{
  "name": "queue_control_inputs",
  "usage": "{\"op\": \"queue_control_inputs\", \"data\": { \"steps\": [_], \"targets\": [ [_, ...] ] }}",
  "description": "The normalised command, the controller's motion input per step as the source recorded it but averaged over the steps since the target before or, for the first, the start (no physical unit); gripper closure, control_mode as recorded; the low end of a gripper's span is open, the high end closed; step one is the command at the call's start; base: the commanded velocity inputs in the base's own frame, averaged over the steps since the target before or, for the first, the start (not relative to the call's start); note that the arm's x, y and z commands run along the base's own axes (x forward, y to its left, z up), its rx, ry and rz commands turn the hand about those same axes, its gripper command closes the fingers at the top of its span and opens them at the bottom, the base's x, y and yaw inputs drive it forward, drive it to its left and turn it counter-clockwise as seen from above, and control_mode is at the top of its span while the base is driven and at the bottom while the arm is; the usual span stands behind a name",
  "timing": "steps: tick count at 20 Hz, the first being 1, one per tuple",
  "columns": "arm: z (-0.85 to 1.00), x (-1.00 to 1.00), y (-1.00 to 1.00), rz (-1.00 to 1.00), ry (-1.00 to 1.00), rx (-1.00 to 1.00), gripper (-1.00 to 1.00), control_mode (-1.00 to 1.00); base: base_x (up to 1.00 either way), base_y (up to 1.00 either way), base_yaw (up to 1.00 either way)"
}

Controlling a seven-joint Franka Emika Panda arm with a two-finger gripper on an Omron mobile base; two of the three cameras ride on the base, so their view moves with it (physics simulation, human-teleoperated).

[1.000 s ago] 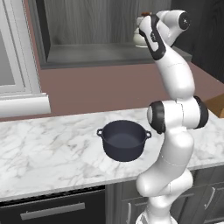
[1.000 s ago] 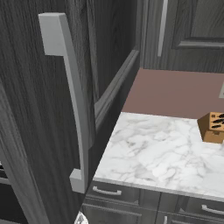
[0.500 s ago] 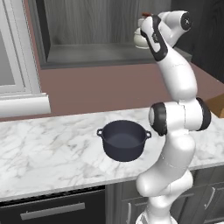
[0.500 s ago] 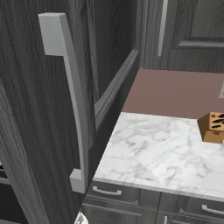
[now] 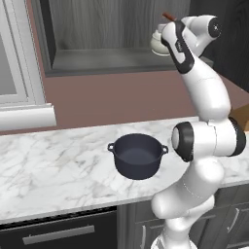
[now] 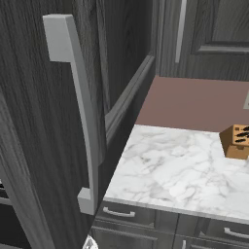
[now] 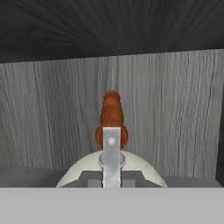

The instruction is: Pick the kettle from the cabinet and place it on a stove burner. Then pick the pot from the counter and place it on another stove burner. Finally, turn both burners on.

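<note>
The cream-white kettle (image 5: 156,44) sits at the right end of the dark grey cabinet (image 5: 112,61), its reddish-brown handle top (image 5: 168,16) poking up beside my hand. My gripper (image 5: 168,30) is raised to the shelf and shut on the kettle's handle. In the hand view the wooden grip (image 7: 111,116) and its metal bracket stand straight ahead above the kettle's pale body (image 7: 74,175), with the gripper (image 7: 111,181) right at them. The dark pot (image 5: 138,155) rests, empty, on the white marble counter (image 5: 58,170) below the arm. The stove burners are out of view.
A wooden knife block (image 6: 237,141) stands on the counter (image 6: 180,170) to the right. A tall dark cabinet with a long grey handle (image 6: 80,112) stands close on the left of the right base view. A white frame (image 5: 19,97) juts out at the left, with a dark appliance front (image 5: 53,236) under the counter.
The upper arm and hand have shifted slightly to the right, and the kettle has edged along with them. The pot has not moved.
</note>
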Motion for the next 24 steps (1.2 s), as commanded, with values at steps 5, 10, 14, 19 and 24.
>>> {"op": "queue_control_inputs", "data": {
  "steps": [5,10,14,19,24],
  "targets": [
    [0.05,-0.38,0.00,-0.04,0.00,0.07,1.00,-1.00,0.00,0.00,0.00],
    [0.15,-0.32,0.00,-0.03,0.01,0.08,1.00,-1.00,0.00,0.00,0.00],
    [0.16,-0.28,0.00,-0.04,0.05,0.05,1.00,-1.00,0.00,0.00,0.00],
    [0.04,-0.38,0.00,-0.05,0.07,0.02,1.00,-1.00,0.00,0.00,0.00],
    [-0.09,-0.57,0.00,-0.08,0.01,0.00,1.00,-1.00,0.00,0.00,0.00]
  ]
}}
